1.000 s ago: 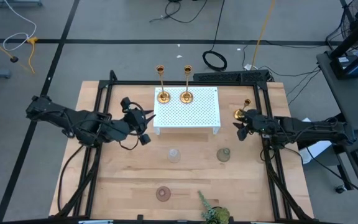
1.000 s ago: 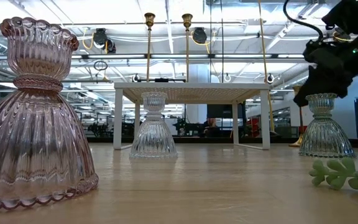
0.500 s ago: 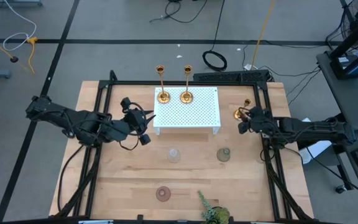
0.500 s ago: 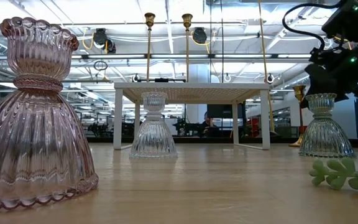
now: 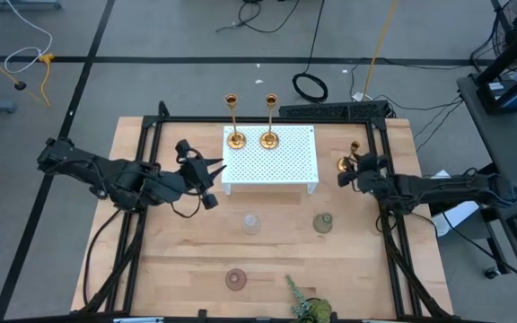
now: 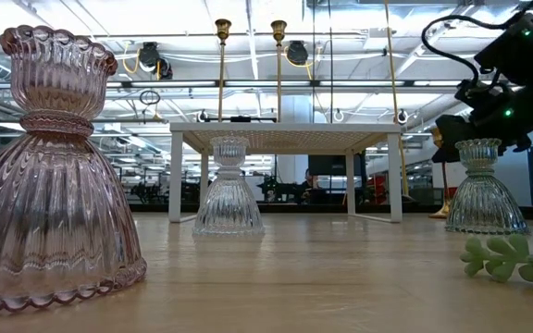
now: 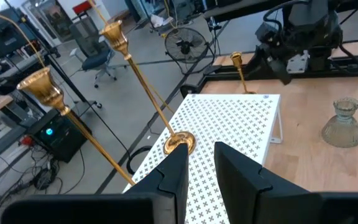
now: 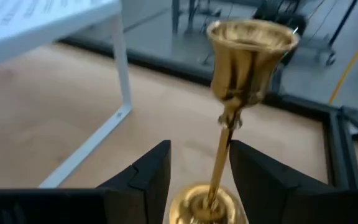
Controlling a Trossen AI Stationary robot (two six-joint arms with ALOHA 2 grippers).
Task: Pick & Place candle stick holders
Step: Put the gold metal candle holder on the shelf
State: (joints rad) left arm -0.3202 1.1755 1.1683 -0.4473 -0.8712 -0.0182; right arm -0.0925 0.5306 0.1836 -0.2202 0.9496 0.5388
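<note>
At the right of the high view, the right gripper has its fingers open on both sides of the thin stem of a gold candlestick, which stands upright on the wooden table. Two more gold candlesticks stand on the white perforated stand in the upper centre. The left gripper hovers left of the stand, its fingers slightly apart and empty.
</note>
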